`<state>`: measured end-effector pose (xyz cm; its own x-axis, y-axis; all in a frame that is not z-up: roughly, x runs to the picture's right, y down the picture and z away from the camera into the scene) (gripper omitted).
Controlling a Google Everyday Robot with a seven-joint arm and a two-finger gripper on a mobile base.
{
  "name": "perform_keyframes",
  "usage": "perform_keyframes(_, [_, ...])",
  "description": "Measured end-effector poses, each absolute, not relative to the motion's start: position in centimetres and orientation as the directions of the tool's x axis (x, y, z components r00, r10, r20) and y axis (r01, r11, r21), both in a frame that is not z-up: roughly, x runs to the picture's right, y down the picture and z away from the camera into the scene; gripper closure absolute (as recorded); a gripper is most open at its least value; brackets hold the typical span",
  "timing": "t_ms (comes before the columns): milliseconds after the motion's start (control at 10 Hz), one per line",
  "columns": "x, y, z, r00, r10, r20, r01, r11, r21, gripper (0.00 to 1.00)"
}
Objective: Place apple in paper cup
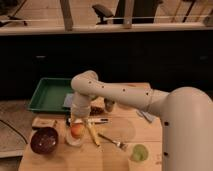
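The orange-red apple (76,131) sits in the mouth of the short whitish paper cup (74,140), which stands on the wooden table left of centre. My gripper (77,120) hangs straight down just above the apple, at or very near its top. The white arm reaches in from the right and bends down over the cup. The cup's lower wall shows below the apple.
A dark maroon bowl (44,140) stands left of the cup. A green tray (49,95) lies at the back left. A yellow stick-like object (93,134) and a fork (113,142) lie right of the cup. A pale green round thing (139,152) sits at the front right.
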<state>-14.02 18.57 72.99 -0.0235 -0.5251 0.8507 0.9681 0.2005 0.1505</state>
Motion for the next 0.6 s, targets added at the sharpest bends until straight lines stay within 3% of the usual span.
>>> perform_keyframes(200, [-14.04, 18.49, 73.02, -0.021, -0.527, 0.850, 0.969, 0.200, 0.148, 0.28])
perform_keyframes(300, [-14.01, 18.45, 73.01, -0.020, -0.527, 0.850, 0.969, 0.199, 0.147, 0.22])
perform_keyframes(600, [-13.83, 18.38, 72.99, -0.020, -0.525, 0.851, 0.970, 0.195, 0.143, 0.20])
